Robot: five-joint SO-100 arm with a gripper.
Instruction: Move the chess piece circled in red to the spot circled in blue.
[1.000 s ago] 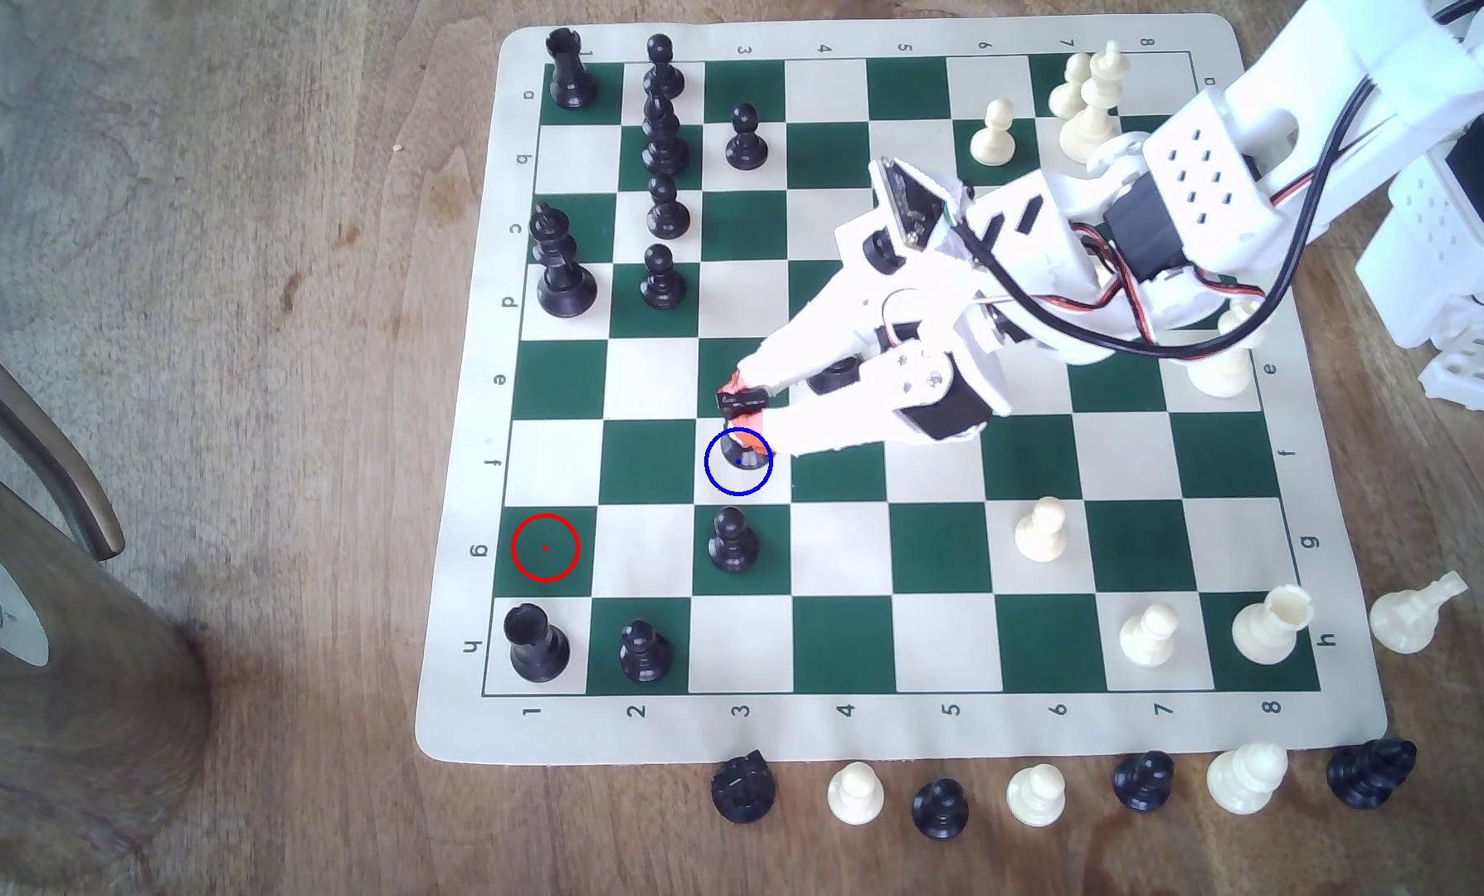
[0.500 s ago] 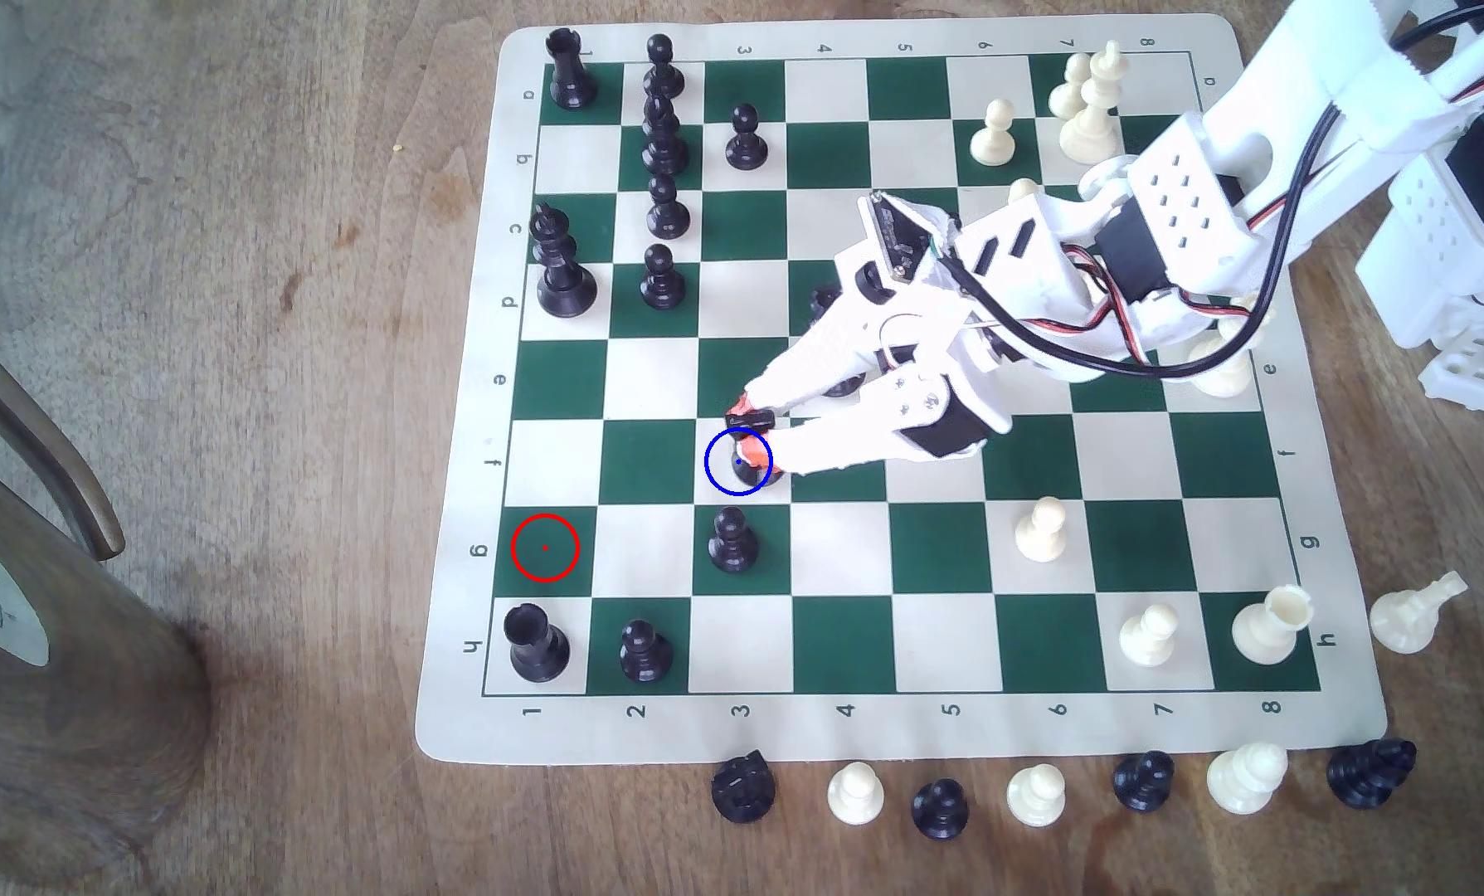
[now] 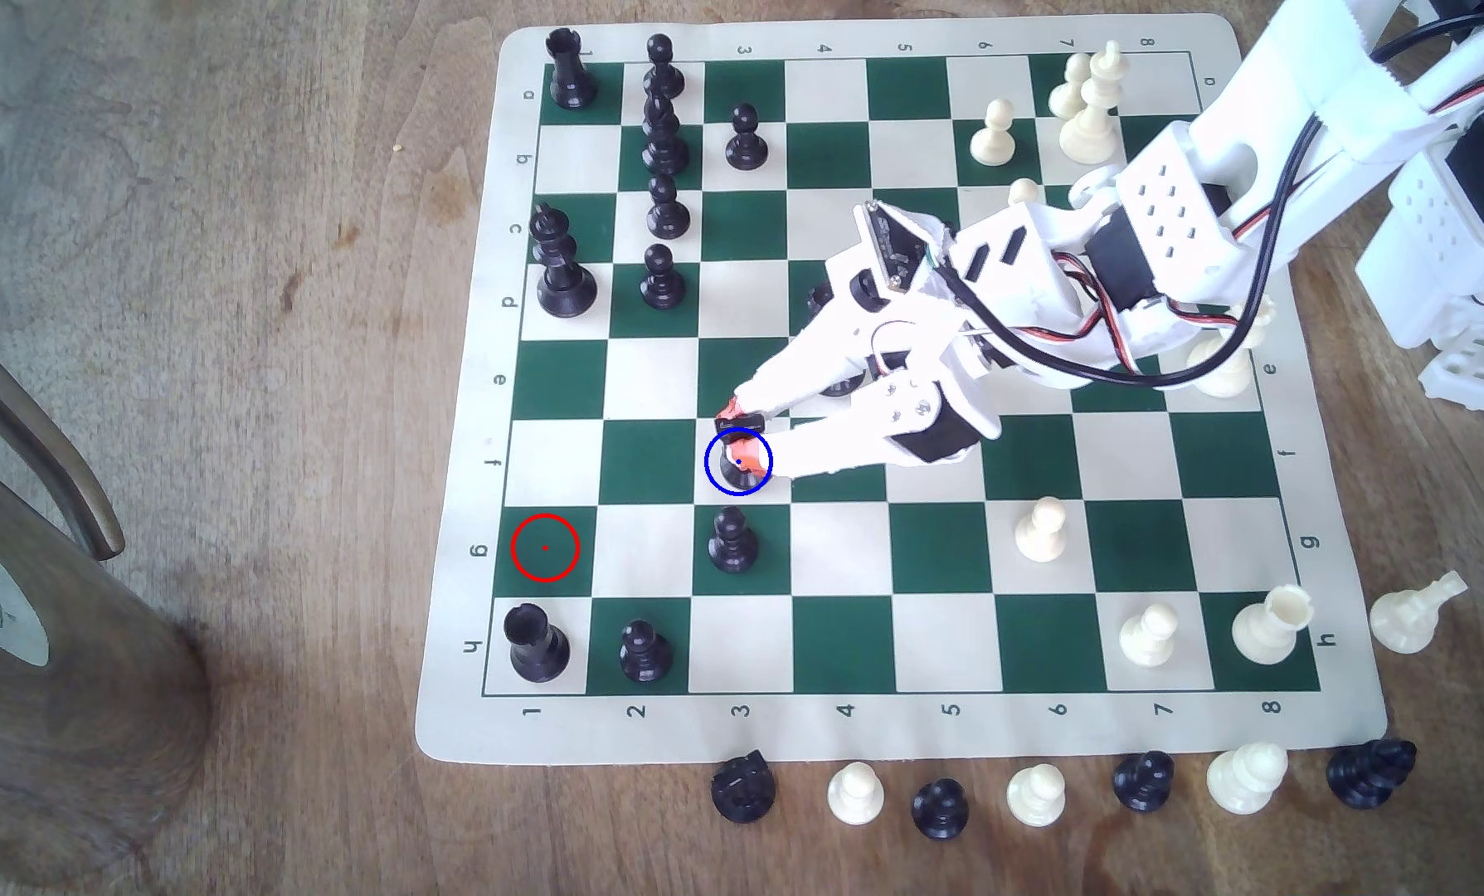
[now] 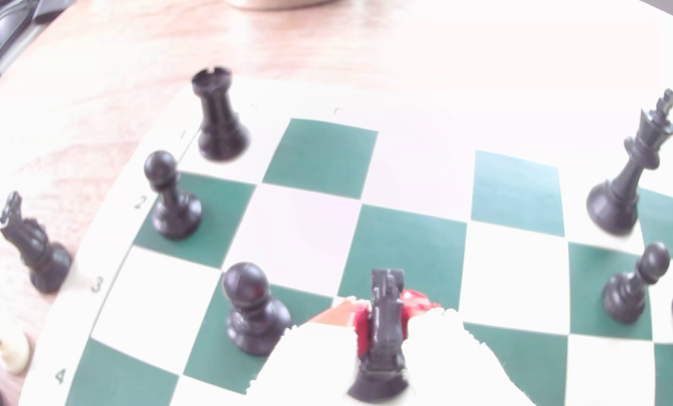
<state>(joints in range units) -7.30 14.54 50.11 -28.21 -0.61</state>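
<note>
My gripper is shut on the black knight, its red-padded white fingers pressed to both sides of the horse head. The knight hangs upright over the cream square with the blue ring, and its base sits inside the ring, at or just above the board. In the wrist view the knight stands between the red pads of the gripper. The red ring marks a bare dark green square toward the exterior view's left.
A black pawn stands one square in front of the ringed cream square, close to the fingers. A black rook and another pawn occupy the near left corner. Captured pieces line the mat's front edge. White pieces stand on the right.
The gripper, still holding the knight, has sunk a little toward the board over the blue ring. Nothing else moved.
</note>
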